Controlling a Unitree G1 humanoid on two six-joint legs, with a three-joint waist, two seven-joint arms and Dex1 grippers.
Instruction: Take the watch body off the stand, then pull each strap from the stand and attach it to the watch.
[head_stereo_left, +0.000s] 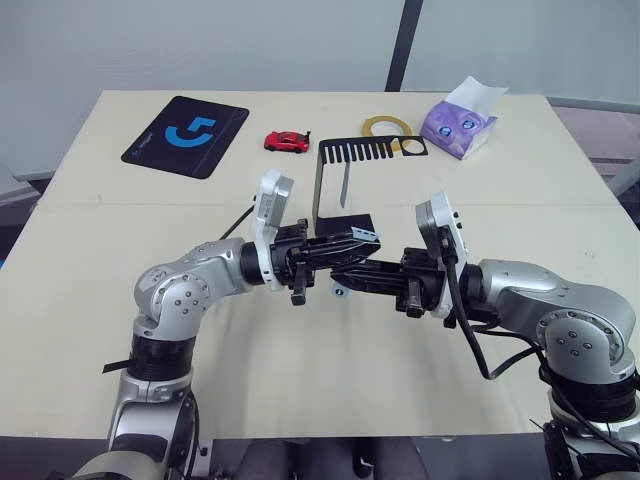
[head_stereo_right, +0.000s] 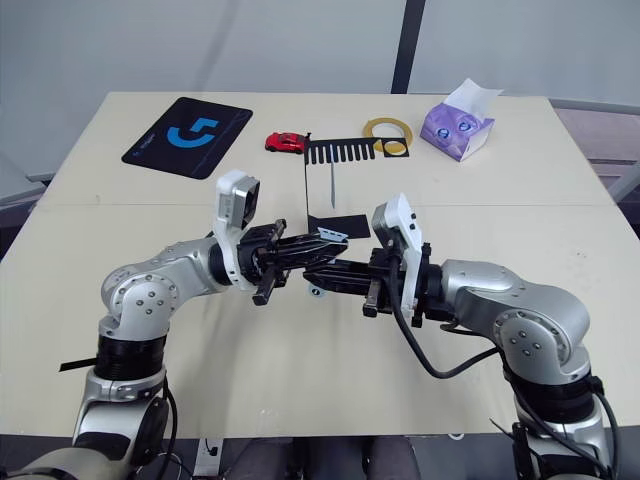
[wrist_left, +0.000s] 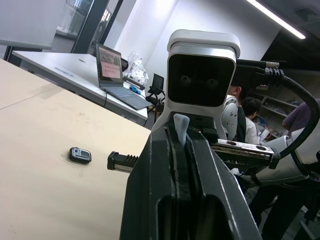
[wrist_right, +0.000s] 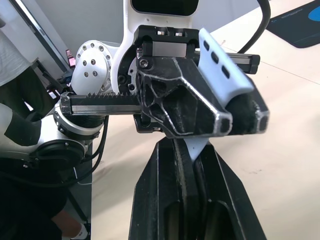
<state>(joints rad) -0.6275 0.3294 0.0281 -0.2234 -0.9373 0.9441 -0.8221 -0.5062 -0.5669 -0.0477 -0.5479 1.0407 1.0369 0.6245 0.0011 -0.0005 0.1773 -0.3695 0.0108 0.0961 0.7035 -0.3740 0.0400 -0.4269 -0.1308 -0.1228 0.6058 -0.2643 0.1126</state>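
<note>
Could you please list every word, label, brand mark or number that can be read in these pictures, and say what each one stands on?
No words or numbers can be read.
Mouse pad: a blue logo mark and no letters.
Tissue pack: a blue printed pattern, with no text I can make out.
Watch body: light marks on its screen, too small to read.
Laptop: a lit screen, its content too small to read.

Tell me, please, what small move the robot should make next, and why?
Probably open the right gripper and lower it toward the watch body. Both grippers are shut on the same strap, so the left gripper can keep it, while the watch body lies unheld on the table.
</note>
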